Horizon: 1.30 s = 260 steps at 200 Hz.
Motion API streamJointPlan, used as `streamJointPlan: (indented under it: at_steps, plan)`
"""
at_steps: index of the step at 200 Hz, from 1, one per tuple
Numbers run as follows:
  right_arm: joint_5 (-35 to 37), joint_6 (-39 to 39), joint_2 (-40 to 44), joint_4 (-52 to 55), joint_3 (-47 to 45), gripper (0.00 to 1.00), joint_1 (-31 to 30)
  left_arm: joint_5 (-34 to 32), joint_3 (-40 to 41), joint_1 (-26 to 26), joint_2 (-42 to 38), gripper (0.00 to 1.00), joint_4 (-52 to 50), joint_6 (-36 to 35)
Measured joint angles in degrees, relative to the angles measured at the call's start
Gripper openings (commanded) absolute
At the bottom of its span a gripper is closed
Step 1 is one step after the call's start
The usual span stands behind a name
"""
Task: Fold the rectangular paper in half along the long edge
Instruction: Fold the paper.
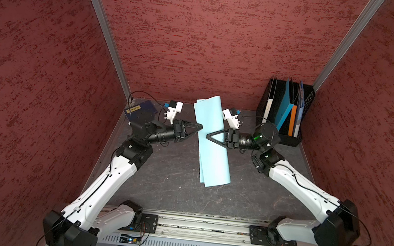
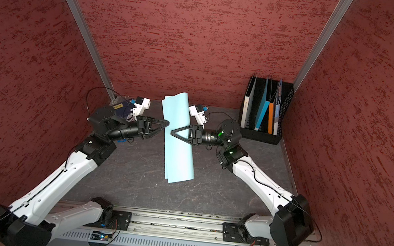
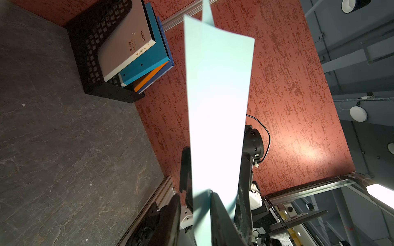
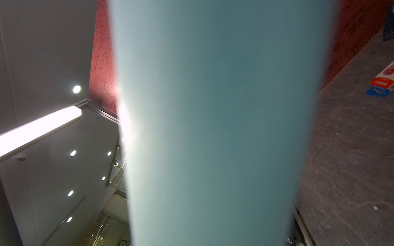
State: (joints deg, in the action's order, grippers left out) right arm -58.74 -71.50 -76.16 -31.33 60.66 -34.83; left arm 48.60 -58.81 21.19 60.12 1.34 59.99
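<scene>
The rectangular paper [image 1: 212, 155] hangs off the surface [image 1: 171, 193], doubled over lengthwise into a loose, uncreased bend between the two arms. Both top views show it as a long pale blue strip, its far end rising in front of the back wall. The two layers do not line up: a sliver of the under layer peeks out along the left edge and at the near end.

The left hand [image 1: 199, 127] meets the strip's left edge. In the left wrist view the sheet runs down between its fingers [image 3: 173, 217], so it is grasping the rectangular paper, though the pinch itself is cut off at the frame's edge.

The right hand [image 1: 209, 137] reaches in from the other side. Only its upper finger shows on top of the sheet in the top views; the lower one is hidden beneath. The left wrist view shows its two fingers [image 3: 245, 181] on either side of the strip, but whether they press it I cannot tell. The right wrist view is no help: blurred paper fills its middle and covers the fingers entirely.

A navy booklet [image 1: 140, 109] in the far left corner is half hidden behind the left arm. A file rack [image 1: 289, 138] stands in the far right corner. A red, white and blue packet [image 4: 381, 85] is cut off by the right wrist picture's border.
</scene>
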Motion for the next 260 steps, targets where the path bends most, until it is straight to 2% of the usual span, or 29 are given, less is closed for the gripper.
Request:
streamJointPlan:
  at_steps: [46,91,229,260]
  plan:
    - [-0.02,1.07,0.04,1.4,0.0,0.37,0.04,0.44,0.0,0.09,0.28,0.28,-0.04,-0.07]
    - [-0.26,1.92,0.24,2.8,0.76,0.37,0.15,0.44,-0.07,0.09,0.33,0.33,-0.26,-0.44]
    - [-2.21,3.63,1.11,6.49,1.27,0.37,0.22,0.46,-0.79,0.09,0.66,0.34,-0.96,-0.7]
    - [-1.49,4.42,1.49,7.76,1.44,0.37,0.68,0.46,-0.79,0.09,0.74,0.38,-0.96,-0.7]
